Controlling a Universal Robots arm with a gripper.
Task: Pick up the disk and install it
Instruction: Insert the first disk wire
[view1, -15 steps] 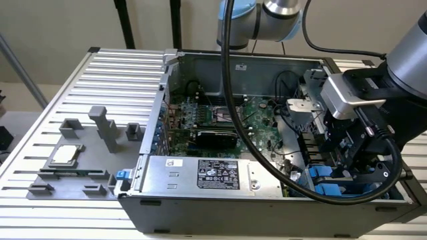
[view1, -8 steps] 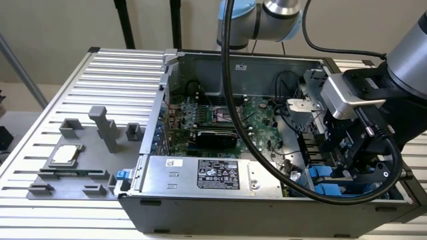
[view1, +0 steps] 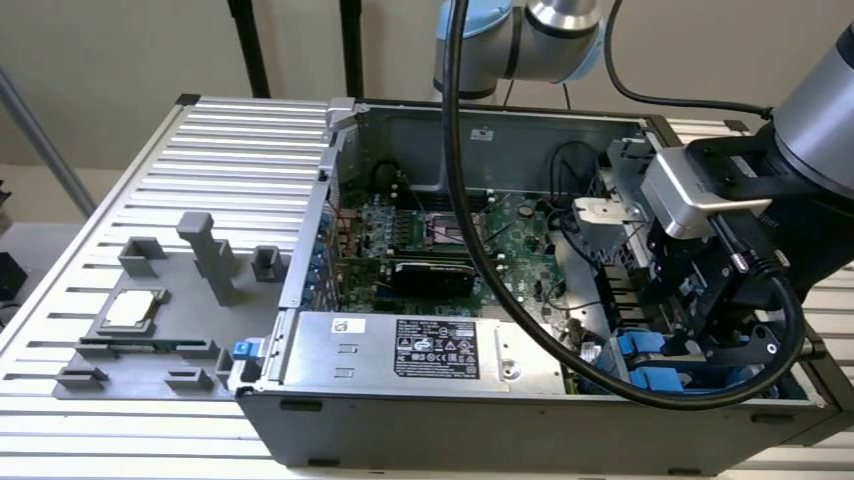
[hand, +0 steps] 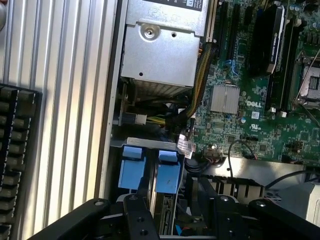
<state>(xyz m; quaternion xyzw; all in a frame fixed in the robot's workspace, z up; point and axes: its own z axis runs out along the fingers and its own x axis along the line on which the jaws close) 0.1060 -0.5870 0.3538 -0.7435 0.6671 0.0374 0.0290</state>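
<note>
Arm bent over, pincer (view1: 701, 335) pointing down

one open computer case (view1: 400, 430) on one slatted metal table (view1: 227, 140). inside it: one green motherboard (hand: 240, 125), one grey power-supply box (view1: 334, 345) with one black label (view1: 447, 352), one black expansion card (view1: 434, 275), one processor socket (view1: 441, 230), one square silver heatsink (hand: 224, 98), and two blue carrier tabs (hand: 132, 167) (hand: 168, 171) side by side. outside the case: one grey fixture plate (view1: 134, 372), three upright grey blocks (view1: 140, 258) (view1: 203, 245) (view1: 267, 263) on it, one small square silver chip (view1: 130, 310), one small blue clip (view1: 242, 350). one robot arm (view1: 814, 110).
</note>
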